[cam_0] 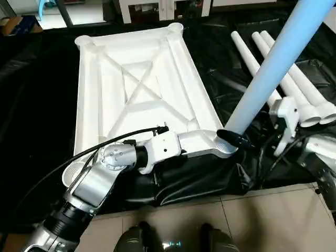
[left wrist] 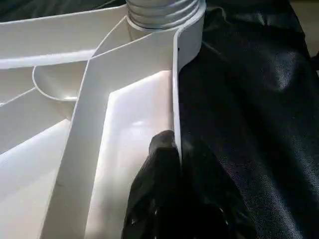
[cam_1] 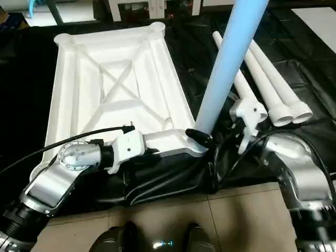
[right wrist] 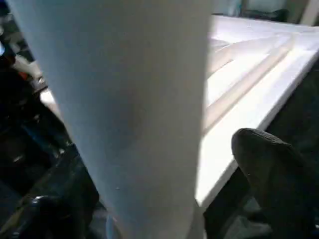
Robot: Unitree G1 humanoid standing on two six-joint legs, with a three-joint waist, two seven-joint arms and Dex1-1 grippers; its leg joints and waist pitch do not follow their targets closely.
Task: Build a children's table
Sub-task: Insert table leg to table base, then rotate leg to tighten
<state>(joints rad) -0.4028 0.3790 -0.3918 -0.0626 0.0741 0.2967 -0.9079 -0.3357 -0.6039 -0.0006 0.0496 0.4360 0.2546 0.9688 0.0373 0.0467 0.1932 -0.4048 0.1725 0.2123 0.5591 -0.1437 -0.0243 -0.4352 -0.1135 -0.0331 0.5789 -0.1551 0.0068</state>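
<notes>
Left eye view: white table top lies ribs-up on black sheeting. Left end effector pinches its near rim, closed. One leg stands tilted in the near-right corner socket; open right end effector is closing around it. Three spare legs lie behind, to the right.

Black plastic sheet spread over floor; beige floor tiles along near edge.

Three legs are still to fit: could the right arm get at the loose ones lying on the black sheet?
Probably yes: the right gripper is open, holds nothing, and the loose legs lie close by, though its fingers are now around the standing leg.
</notes>
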